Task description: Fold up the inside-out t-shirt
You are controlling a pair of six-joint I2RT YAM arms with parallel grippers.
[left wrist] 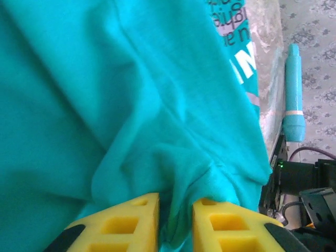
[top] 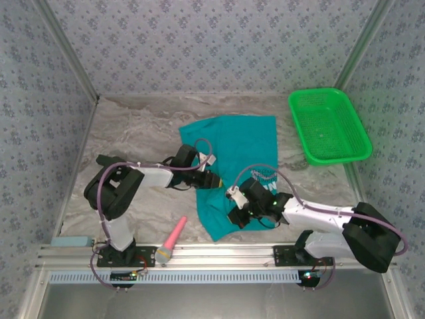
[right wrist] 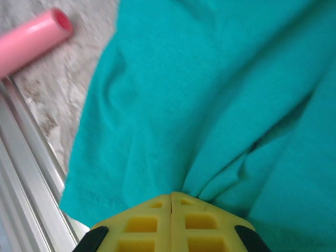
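Note:
The teal inside-out t-shirt (top: 234,143) lies crumpled across the middle of the marble table, its near part running down toward the front rail. My left gripper (top: 214,180) is at the shirt's left edge. In the left wrist view its yellow fingers (left wrist: 131,223) stand a little apart, and a loose fold of the shirt (left wrist: 131,105) hangs in the gap of the left gripper (left wrist: 175,223). My right gripper (top: 236,216) is over the near part of the cloth. Seen from the right wrist, the right gripper (right wrist: 171,198) is shut, pinching the shirt (right wrist: 210,94), with creases radiating from its tips.
A green plastic basket (top: 328,125) stands at the back right. A pink tube (top: 175,232) lies near the front rail beside the shirt's near corner and also shows as the pink tube (right wrist: 31,42). A teal pen-like stick (left wrist: 293,100) lies on the table. Patterned walls enclose the table.

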